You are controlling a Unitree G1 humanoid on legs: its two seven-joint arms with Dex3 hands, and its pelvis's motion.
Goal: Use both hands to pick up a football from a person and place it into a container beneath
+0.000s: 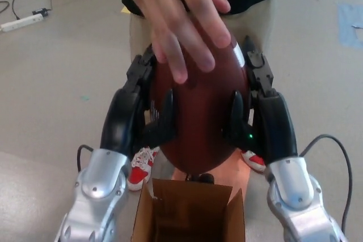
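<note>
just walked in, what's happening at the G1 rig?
Handover in progress. The robot's left hand and right hand clamp a brown football from either side, thumbs across its front. A person's hand rests spread over the ball's top, so it is not fully released. The ball hangs above an open cardboard box at the bottom edge of the view. The person stands right behind it; red-and-white shoes show below the ball.
</note>
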